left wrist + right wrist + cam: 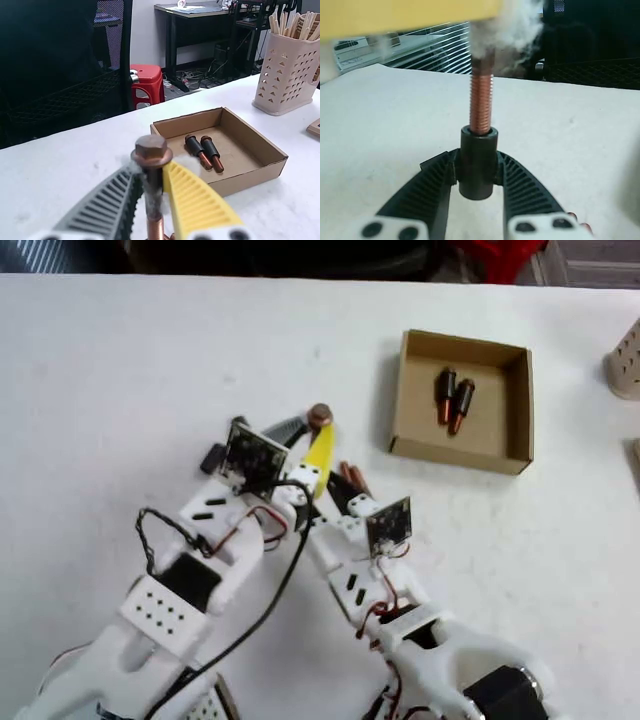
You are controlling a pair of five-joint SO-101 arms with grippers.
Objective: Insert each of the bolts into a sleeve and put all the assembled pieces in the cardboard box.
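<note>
A copper bolt [151,148] with a hex head stands upright, and my left gripper [151,175], with one grey and one yellow finger, is shut on its shank. The bolt's threaded end [481,102] sits in the mouth of a black sleeve [478,167]. My right gripper [478,172] is shut on that sleeve with its black fingers. From above, the bolt head [320,417] shows at the left gripper [318,432] tip, left of the cardboard box [465,455]. Two assembled pieces [452,400] lie side by side in the box [250,175].
Loose copper bolts [352,478] lie on the table by the right gripper. A beige perforated holder [292,70] with wooden sticks stands at the far right edge of the table [625,365]. White tabletop stretches bare to the left and behind the box.
</note>
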